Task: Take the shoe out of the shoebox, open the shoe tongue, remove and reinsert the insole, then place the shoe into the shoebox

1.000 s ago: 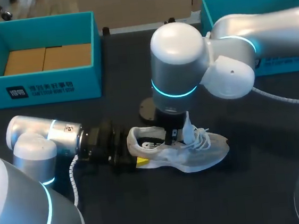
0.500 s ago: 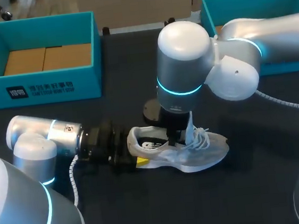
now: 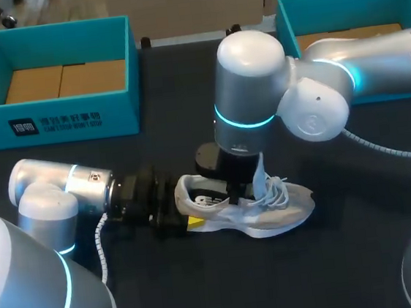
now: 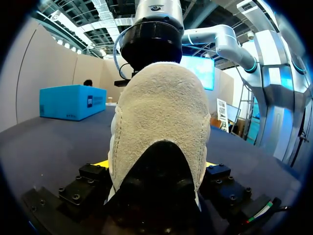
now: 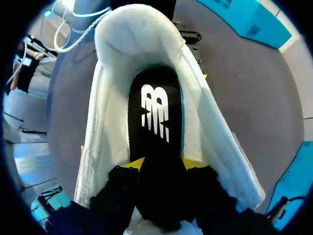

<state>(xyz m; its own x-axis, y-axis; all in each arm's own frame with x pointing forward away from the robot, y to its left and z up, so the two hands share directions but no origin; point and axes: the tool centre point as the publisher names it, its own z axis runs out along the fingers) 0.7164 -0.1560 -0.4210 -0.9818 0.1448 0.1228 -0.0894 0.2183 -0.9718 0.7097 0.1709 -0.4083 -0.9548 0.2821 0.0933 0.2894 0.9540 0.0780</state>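
Note:
A white sneaker (image 3: 278, 216) stands upright on the dark table, toe to the right. My left gripper (image 3: 190, 220) comes in low from the left and is shut on the heel; in the left wrist view the pale heel (image 4: 161, 112) fills the gap of this gripper (image 4: 156, 166). My right gripper (image 3: 240, 191) points straight down into the shoe's mouth, beside the raised tongue (image 3: 259, 172). In the right wrist view its gripper (image 5: 163, 164) stands open just over the black insole (image 5: 155, 112), which lies inside the white collar (image 5: 112, 73).
A teal shoebox (image 3: 62, 117) with brown card in its bottom stands at the back left. A second teal box (image 3: 287, 20) stands at the back right, partly behind my right arm. Dark bare table lies in front of the shoe.
My right gripper's fingers have parted and it has sunk slightly into the shoe's mouth, the arm shifting a little right. The shoe and left arm have stayed put.

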